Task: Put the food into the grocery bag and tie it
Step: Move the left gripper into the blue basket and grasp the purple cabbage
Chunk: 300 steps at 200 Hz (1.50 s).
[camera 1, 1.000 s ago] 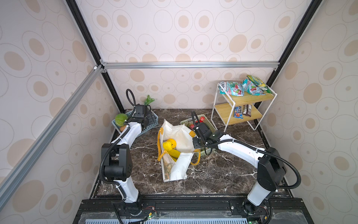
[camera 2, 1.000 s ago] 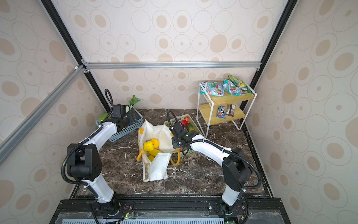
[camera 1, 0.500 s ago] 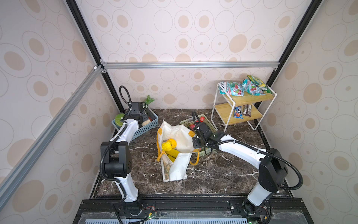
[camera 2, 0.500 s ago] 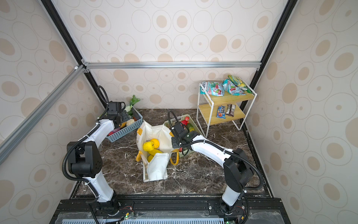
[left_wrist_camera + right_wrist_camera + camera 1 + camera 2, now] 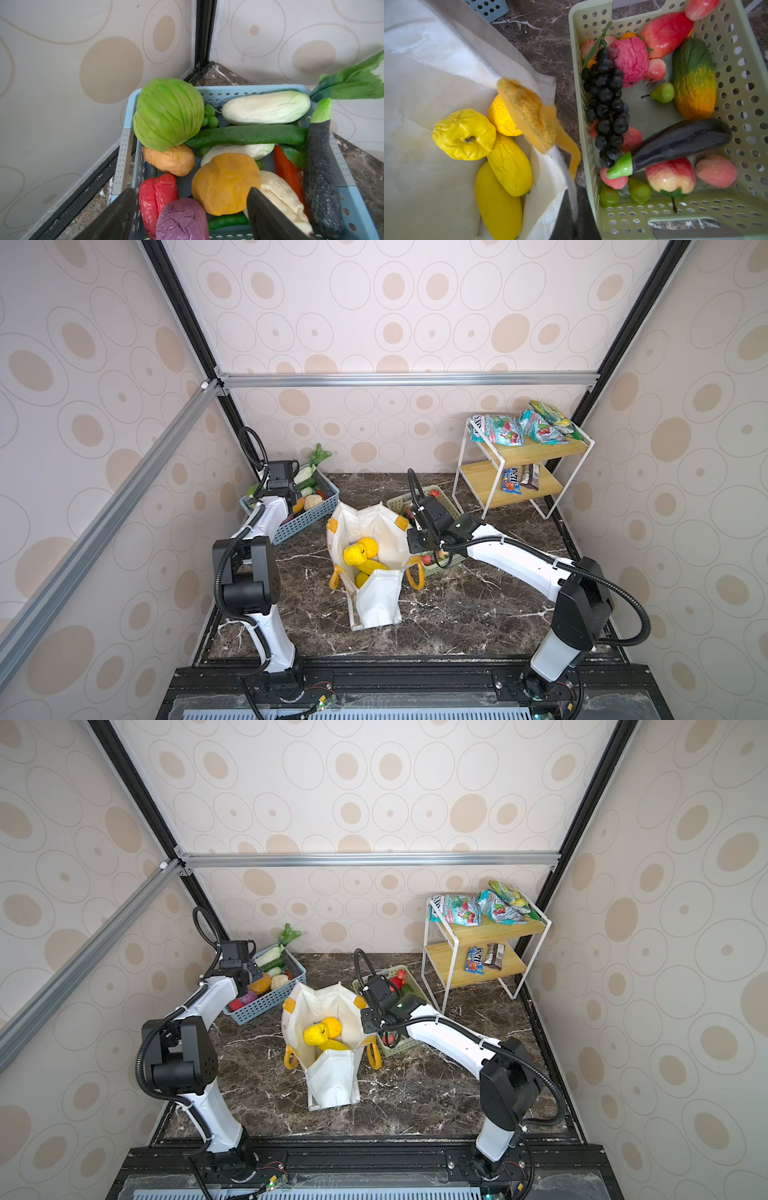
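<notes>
While my right hand (image 5: 573, 204) pinches the rim of the grocery bag (image 5: 374, 605) to prop its mouth open on the bench (image 5: 457, 614), yellow fruits (image 5: 464, 134) and an orange (image 5: 499, 116) inside, my left hand (image 5: 190, 191) hangs spread over the purple onion (image 5: 181, 218) in the blue basket (image 5: 228, 88).

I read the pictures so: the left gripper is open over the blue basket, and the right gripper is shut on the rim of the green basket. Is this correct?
No. The right gripper is shut on the edge of the bag, not on the rim of the green basket; the right wrist view shows it. The left gripper is open over the blue basket.
</notes>
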Tool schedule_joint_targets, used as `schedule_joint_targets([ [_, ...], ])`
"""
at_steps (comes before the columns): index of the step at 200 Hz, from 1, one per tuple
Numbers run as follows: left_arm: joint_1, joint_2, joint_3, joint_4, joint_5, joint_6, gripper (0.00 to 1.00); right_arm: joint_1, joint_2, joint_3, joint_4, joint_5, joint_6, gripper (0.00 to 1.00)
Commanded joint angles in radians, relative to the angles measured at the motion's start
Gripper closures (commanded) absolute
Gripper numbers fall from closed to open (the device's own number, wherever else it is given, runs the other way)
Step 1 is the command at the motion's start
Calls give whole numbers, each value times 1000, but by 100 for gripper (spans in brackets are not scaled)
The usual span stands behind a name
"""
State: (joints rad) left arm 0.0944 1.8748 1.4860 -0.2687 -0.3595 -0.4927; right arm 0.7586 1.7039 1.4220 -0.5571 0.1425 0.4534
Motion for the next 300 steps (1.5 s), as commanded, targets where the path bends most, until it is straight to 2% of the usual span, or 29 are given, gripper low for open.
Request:
schedule_joint_targets([
  [1,10,22,13,16,36,-3,16,9,13,15,-19,15,2,97],
  [43,29,39,43,-20,101,-12,16,26,9,-27,37,22,28,96],
  [89,42,28,26,-51,206,-15,17,42,34,5,38,20,19,96],
  [152,45,11,29,-125,187,44,17,50,69,20,74,-14,-14,96],
  [300,45,56,-10,-141,132,26,23,50,24,-35,120,-32,-51,95],
])
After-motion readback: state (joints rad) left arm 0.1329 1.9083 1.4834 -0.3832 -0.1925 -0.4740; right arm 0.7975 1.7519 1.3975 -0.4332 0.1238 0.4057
